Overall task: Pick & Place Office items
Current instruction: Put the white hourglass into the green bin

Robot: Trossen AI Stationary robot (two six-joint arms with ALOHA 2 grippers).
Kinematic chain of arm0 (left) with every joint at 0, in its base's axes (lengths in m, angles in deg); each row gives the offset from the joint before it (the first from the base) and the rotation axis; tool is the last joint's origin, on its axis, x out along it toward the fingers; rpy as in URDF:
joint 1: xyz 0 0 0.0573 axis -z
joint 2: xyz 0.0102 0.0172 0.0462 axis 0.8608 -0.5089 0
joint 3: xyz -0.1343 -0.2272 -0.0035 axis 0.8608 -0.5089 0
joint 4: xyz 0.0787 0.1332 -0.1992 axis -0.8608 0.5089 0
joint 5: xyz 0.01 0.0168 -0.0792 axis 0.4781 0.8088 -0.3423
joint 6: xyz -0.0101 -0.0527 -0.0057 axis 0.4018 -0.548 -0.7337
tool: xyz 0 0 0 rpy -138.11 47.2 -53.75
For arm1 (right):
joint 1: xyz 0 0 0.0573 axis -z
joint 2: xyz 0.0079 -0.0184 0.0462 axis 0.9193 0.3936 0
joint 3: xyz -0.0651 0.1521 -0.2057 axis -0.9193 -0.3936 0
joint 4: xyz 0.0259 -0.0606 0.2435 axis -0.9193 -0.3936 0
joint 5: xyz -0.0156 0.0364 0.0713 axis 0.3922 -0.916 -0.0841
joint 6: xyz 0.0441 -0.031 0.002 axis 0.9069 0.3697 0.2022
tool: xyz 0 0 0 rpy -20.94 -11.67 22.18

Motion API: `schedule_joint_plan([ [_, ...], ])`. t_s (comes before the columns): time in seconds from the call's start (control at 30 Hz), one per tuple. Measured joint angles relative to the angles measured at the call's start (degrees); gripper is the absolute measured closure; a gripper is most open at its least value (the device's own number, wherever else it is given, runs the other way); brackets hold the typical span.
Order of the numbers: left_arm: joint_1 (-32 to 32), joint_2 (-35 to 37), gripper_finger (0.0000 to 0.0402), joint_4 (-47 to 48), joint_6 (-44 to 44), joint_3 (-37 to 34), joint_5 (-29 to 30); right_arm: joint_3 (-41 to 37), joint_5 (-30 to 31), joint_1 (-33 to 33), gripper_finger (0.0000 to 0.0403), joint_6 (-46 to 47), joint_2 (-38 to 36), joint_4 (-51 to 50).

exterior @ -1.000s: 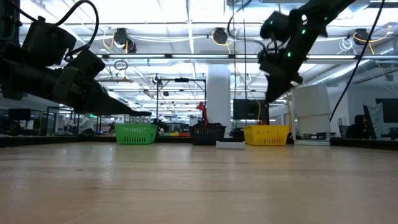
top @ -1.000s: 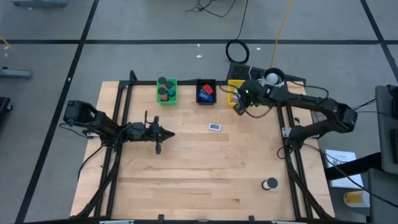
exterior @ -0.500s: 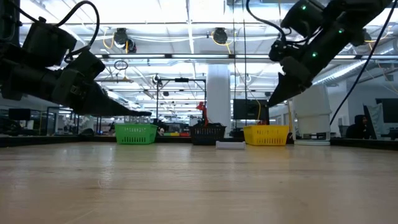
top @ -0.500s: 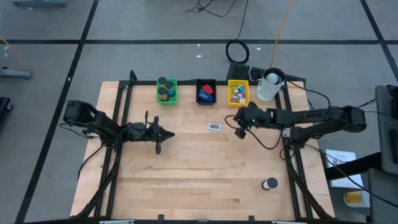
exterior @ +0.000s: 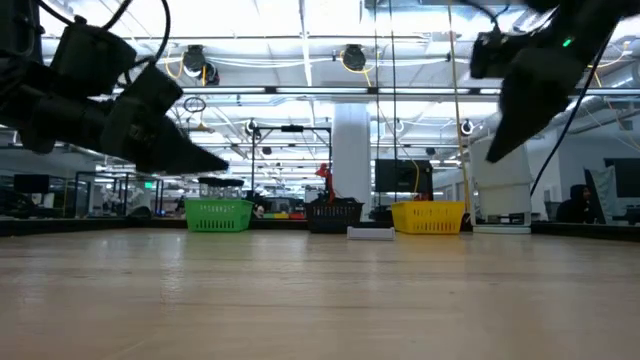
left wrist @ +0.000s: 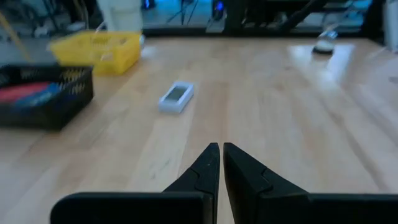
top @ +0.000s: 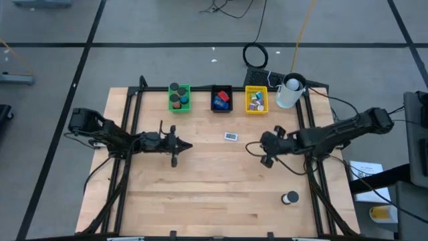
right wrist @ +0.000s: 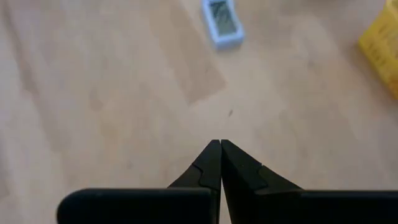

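**Overhead: both my grippers empty, two items loose on the table**

Centrally in the high view lies a small white rectangular piece (top: 231,136) with a dark window, flat on the wooden table (top: 200,194). A dark round roll (top: 290,198) sits at lower right. Along the upper edge, the green tray (top: 179,98) holds dark and coloured rolls, the black tray (top: 221,98) red and blue blocks, the yellow tray (top: 256,99) tiny pieces; a white cup (top: 288,92) stands beside it. My left gripper (top: 176,146) and right gripper (top: 257,148) flank the white piece, fingers pressed together, holding nothing. Both my wrist views show the piece's window (right wrist: 220,21) clearly; the low view shows just its thin edge (exterior: 370,233).
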Motion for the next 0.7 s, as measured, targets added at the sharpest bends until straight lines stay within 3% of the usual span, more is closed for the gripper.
schedule_joint_plan([
  [0.17,2.29,-0.69,0.0396,-5.32,1.59,0.38,-0.80,5.82,-0.08,-8.24,0.0402,12.11,1.05,-12.59],
  [0.3,4.22,-2.95,0.0388,-9.24,2.21,0.68,-2.56,9.30,-1.63,-13.71,0.0399,23.66,2.42,-22.54],
  [0.7,6.05,-11.31,0.0385,-8.89,2.83,5.18,-2.79,22.69,-8.62,-31.08,0.0393,51.25,9.60,-43.23],
])
